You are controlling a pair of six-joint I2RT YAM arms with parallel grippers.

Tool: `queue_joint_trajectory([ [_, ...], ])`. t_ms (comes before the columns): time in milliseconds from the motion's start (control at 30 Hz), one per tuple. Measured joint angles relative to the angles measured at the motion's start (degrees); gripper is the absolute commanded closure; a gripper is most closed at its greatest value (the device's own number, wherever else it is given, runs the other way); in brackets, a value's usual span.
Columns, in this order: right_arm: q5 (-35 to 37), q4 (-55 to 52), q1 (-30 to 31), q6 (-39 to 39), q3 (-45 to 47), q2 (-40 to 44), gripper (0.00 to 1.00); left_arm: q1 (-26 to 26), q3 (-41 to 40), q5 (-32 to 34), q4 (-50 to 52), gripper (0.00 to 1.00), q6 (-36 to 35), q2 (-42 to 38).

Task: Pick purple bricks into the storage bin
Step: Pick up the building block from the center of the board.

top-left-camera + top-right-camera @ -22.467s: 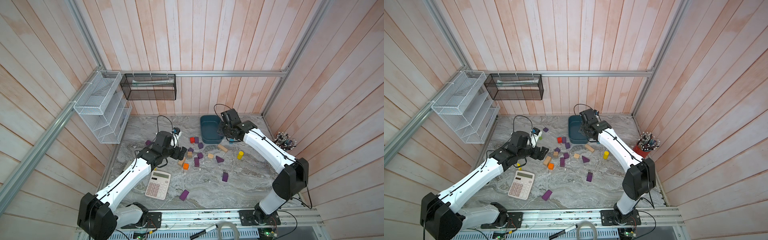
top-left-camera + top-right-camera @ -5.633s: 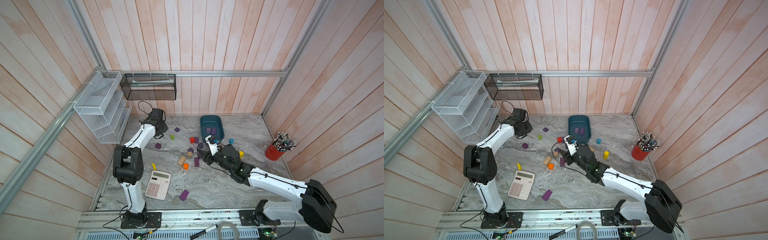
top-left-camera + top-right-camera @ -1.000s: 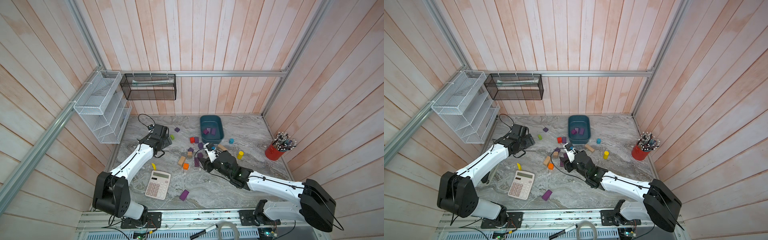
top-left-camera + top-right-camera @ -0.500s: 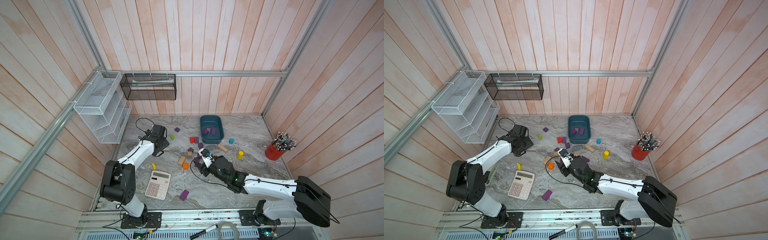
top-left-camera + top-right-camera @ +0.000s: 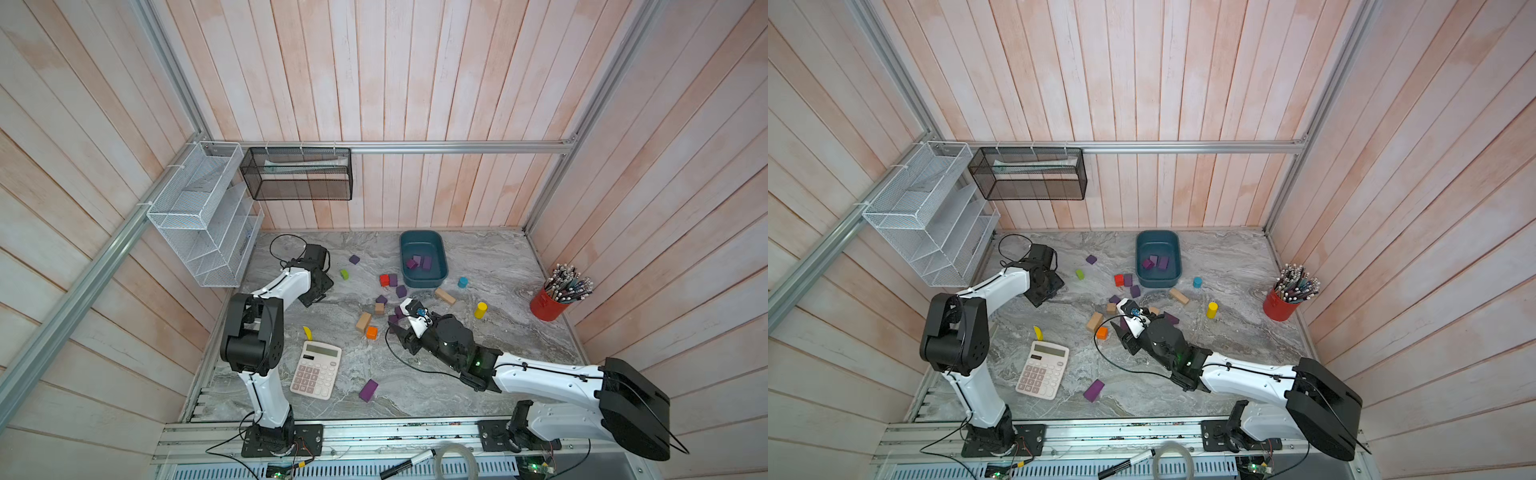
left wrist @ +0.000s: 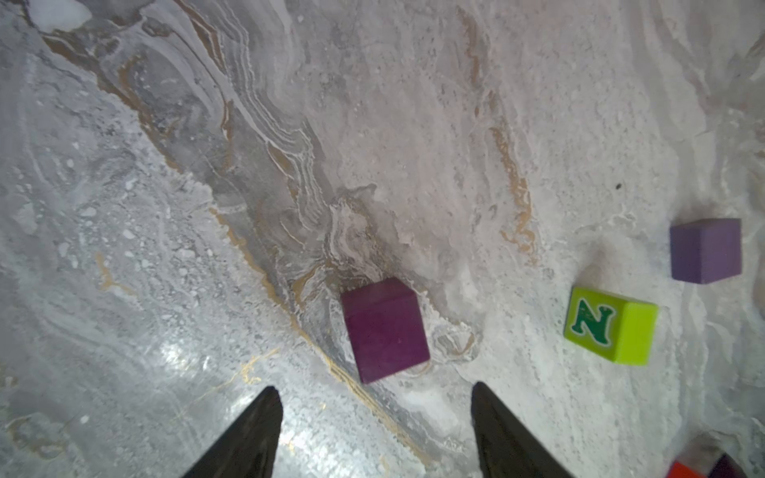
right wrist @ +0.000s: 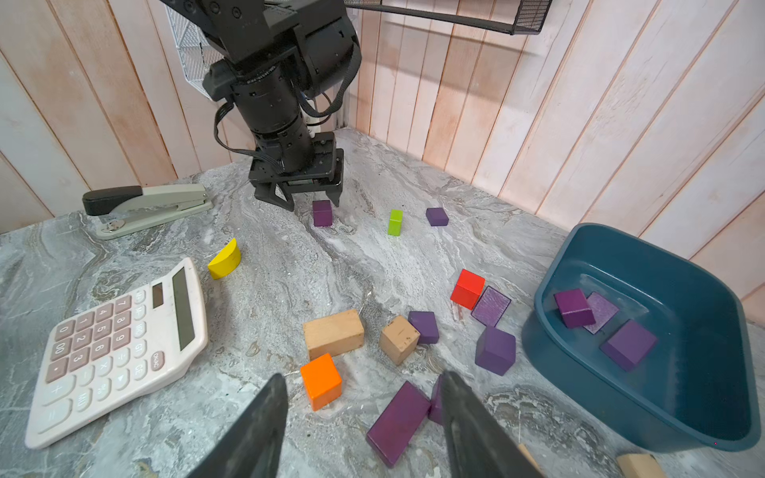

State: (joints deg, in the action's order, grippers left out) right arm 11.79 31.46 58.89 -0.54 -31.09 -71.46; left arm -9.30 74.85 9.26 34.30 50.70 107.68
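A purple cube (image 6: 384,329) sits on the marble bench (image 6: 165,207), well away from the bin (image 7: 645,331), which already holds three purple bricks (image 7: 573,308). My left end effector (image 6: 372,430) hangs just above that cube, jaws apart and empty. I should centre them on its flat sides before clenching. My right end effector (image 7: 364,430), also parted and empty, hovers by a purple bar (image 7: 397,422) near the bin.
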Motion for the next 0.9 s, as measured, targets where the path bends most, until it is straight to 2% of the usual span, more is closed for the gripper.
queue_joint_trajectory([
  [200, 0.0, 0.0, 0.0, -0.4, 0.0, 0.0, 0.40, 0.0, 4.2, 0.7, 0.9, 0.29, 0.4, 3.7],
  [600, 0.0, 0.1, 0.2, -0.6, 0.0, 0.0, 0.39, 0.0, 4.5, 4.4, 2.2, 0.36, 2.3, 6.5],
  [667, 0.0, 0.1, 0.2, -0.6, 0.0, 0.0, 0.39, 0.0, 4.5, 4.9, 2.2, 0.42, 2.6, 7.0],
  [800, 0.0, 0.1, 0.2, -0.6, 0.0, 0.0, 0.39, 0.0, 4.7, 6.0, 2.3, 0.42, 2.6, 8.4],
  [900, 0.0, 0.1, 0.2, -0.6, 0.0, 0.0, 0.39, 0.0, 5.5, 6.3, 2.3, 0.47, 2.7, 8.9],
])
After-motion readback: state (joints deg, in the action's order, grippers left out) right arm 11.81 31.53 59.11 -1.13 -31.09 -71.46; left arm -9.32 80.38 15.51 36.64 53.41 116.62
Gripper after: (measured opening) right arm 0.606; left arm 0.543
